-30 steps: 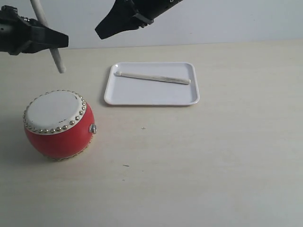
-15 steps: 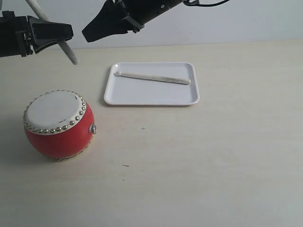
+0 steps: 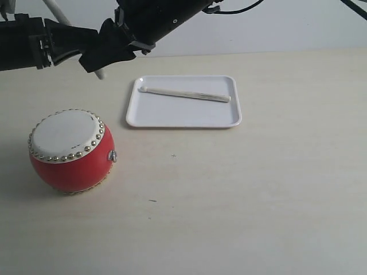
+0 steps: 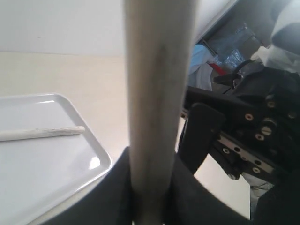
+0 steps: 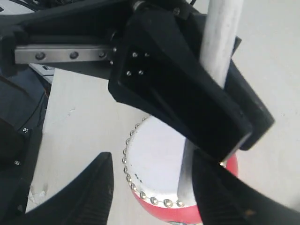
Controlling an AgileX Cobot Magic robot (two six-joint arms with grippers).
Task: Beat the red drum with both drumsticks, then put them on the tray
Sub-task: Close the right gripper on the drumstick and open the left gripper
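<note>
In the exterior view, the left tool (image 3: 80,43) hangs above the far left of the desk (image 3: 258,189), pinching the held stick (image 3: 55,10), which slants down through it. The right tool (image 3: 94,57) reaches across and overlaps the left one. The drum (image 3: 71,150) stands on the desk nearer the camera, with nothing touching it. The tray (image 3: 172,117) lies to its right and farther back, with the other stick (image 3: 184,94) lying lengthwise in it.

In the left wrist view, the held stick is clamped between the left tool's two black sides. The tray corner and the other stick lie beyond it.

In the right wrist view, the right tool's fingers (image 5: 91,192) are spread wide above the drum's white skin. The held stick passes down between them, close to one. I cannot tell whether it touches.
</note>
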